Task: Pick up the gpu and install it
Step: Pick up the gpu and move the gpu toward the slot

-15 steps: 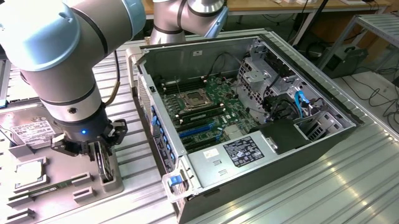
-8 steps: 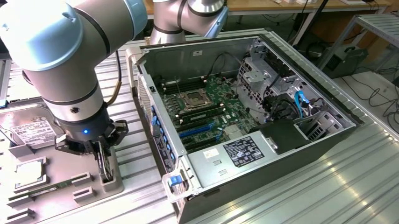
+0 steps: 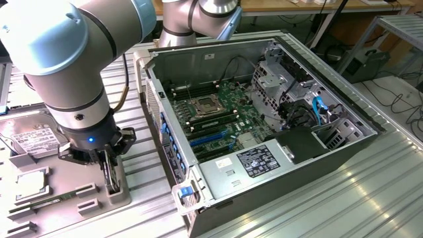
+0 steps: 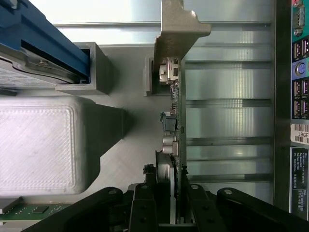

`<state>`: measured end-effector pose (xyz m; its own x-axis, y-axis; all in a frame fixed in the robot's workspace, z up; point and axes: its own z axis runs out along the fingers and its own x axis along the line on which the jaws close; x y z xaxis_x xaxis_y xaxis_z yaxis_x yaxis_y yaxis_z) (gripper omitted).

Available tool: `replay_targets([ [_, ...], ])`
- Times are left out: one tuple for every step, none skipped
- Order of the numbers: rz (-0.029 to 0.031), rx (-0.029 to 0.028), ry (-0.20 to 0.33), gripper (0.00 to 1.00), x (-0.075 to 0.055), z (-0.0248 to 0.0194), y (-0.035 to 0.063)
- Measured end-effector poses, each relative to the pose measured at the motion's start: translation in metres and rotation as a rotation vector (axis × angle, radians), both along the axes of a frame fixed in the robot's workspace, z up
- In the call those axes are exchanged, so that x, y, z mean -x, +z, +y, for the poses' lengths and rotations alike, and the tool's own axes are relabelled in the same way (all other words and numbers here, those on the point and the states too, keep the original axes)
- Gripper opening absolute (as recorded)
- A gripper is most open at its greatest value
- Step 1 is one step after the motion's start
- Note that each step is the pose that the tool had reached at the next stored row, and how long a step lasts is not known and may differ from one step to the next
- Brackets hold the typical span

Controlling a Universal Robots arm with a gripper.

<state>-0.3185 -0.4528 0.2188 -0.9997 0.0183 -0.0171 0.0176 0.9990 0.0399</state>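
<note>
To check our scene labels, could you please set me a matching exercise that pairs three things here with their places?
Things:
1. thin black gpu card
2. silver hard drive with white label
3. light-blue cable

Places:
A. inside the open computer case
B. lying flat at the exterior view's left edge
C. standing on edge in a grey holder, clamped by the gripper

Pairs: 1-C, 2-B, 3-A
</note>
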Motion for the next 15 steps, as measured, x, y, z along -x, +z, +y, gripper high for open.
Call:
replay_targets([
  [0.0000,0.0000,0.000,0.28,0.000,0.0000,0.0000],
  [0.0000,0.0000,0.000,0.28,0.000,0.0000,0.0000],
  [0.0000,0.0000,0.000,0.28,0.000,0.0000,0.0004],
  [0.0000,0.0000,0.000,0.28,0.000,0.0000,0.0019],
  [0.0000,0.0000,0.000,0.28,0.000,0.0000,0.0034],
  [0.0000,-0.0002,0.000,0.28,0.000,0.0000,0.0052],
  [-0.0001,-0.0004,0.000,0.28,0.000,0.0000,0.0080],
  [0.0000,-0.0003,0.000,0.28,0.000,0.0000,0.0102],
  [0.0001,-0.0003,0.000,0.28,0.000,0.0000,0.0129],
  [0.0001,-0.0003,0.000,0.28,0.000,0.0000,0.0178],
  [0.0000,-0.0004,0.000,0.28,0.000,0.0000,0.0239],
  [0.0001,-0.0003,0.000,0.28,0.000,0.0000,0.0252],
  [0.0001,-0.0003,0.000,0.28,0.000,0.0000,0.0266],
  [-0.0001,-0.0004,0.000,0.28,0.000,0.0000,0.0286],
  [0.0000,-0.0004,0.000,0.28,0.000,0.0000,0.0301],
])
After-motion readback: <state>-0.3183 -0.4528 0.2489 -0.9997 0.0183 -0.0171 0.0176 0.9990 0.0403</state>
